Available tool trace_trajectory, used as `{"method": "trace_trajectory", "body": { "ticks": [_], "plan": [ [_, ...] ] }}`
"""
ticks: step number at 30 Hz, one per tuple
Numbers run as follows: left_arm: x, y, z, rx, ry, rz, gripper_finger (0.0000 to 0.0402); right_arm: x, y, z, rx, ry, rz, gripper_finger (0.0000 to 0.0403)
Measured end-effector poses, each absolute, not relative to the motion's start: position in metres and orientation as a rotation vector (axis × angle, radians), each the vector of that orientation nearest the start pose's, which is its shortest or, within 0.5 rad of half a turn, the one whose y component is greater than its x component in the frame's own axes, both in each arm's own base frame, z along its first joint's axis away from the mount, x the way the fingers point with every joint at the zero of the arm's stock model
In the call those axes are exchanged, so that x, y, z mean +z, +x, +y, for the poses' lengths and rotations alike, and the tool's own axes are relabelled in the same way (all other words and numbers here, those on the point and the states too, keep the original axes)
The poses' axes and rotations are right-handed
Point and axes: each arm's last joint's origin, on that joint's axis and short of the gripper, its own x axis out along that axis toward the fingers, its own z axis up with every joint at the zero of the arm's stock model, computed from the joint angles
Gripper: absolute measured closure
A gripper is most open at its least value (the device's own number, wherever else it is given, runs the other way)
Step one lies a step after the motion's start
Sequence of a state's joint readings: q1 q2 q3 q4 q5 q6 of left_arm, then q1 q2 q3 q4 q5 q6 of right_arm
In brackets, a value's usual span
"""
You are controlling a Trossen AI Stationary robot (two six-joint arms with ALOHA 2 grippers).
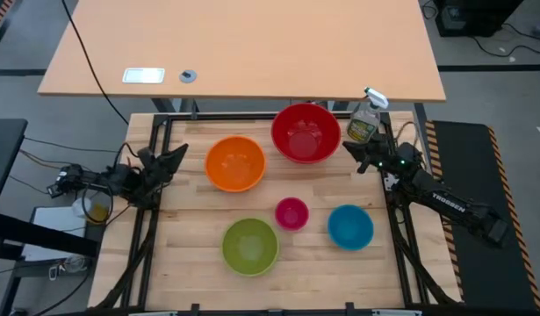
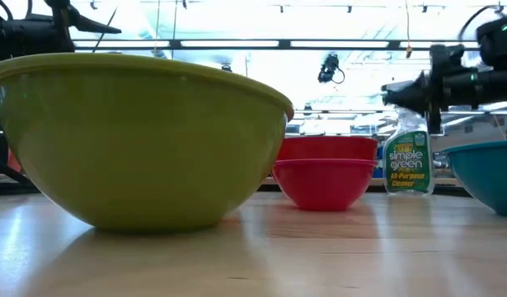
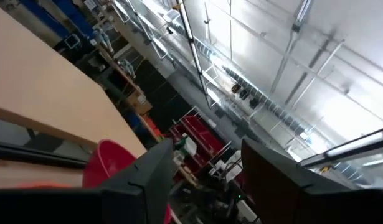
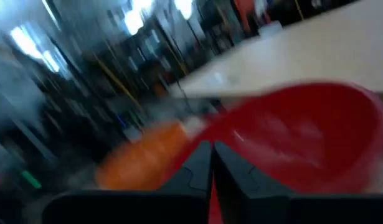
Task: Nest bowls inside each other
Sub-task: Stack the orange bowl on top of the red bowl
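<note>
Five bowls rest on their bases on the wooden table: red [image 1: 306, 132] at the far side, orange [image 1: 235, 163] left of it, pink [image 1: 291, 213] in the middle, blue [image 1: 350, 226] near right, lime green [image 1: 250, 246] near centre. My left gripper [image 1: 173, 159] hangs open above the table's left edge, left of the orange bowl, tipped upward; between its fingers [image 3: 147, 180] only the room shows. My right gripper [image 1: 352, 153] is shut with nothing in it, raised at the right edge beside the red bowl [image 4: 303, 143], with the orange bowl [image 4: 147, 158] beyond.
A clear spray bottle [image 1: 366, 118] stands at the far right corner, just behind my right gripper. A second, pale tabletop [image 1: 243, 44] lies beyond the far edge. In the low view the green bowl [image 2: 138, 140] fills the foreground.
</note>
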State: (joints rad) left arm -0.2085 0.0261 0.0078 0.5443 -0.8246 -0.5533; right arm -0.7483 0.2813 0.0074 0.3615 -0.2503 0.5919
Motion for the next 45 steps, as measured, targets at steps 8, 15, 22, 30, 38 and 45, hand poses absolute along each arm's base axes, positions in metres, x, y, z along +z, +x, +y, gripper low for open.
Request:
{"method": "trace_trajectory", "body": {
  "ticks": [8,15,22,30,38,45],
  "plan": [
    [0.221,0.073,0.007,0.407,-0.917,-0.78,0.0209,0.212,0.08,-0.069,-0.399,0.564,-0.651,0.038],
    [0.25,0.064,0.007,0.382,-0.825,-0.773,0.0209,0.239,0.084,-0.065,-0.345,0.564,-0.797,0.038],
    [0.281,0.053,0.008,0.399,-0.717,-0.43,0.0209,0.281,0.117,-0.067,-0.231,0.616,-0.722,0.038],
    [0.31,0.026,0.012,0.397,-0.66,-0.245,0.0209,0.316,0.187,-0.079,-0.165,0.683,-0.598,0.038],
    [0.317,0.02,0.014,0.39,-0.678,-0.255,0.0209,0.31,0.262,-0.098,-0.184,0.708,-0.456,0.038],
    [0.316,0.021,0.012,0.329,-0.695,-0.233,0.0209,0.299,0.333,-0.101,-0.228,0.652,-0.206,0.0392]
  ]
}}
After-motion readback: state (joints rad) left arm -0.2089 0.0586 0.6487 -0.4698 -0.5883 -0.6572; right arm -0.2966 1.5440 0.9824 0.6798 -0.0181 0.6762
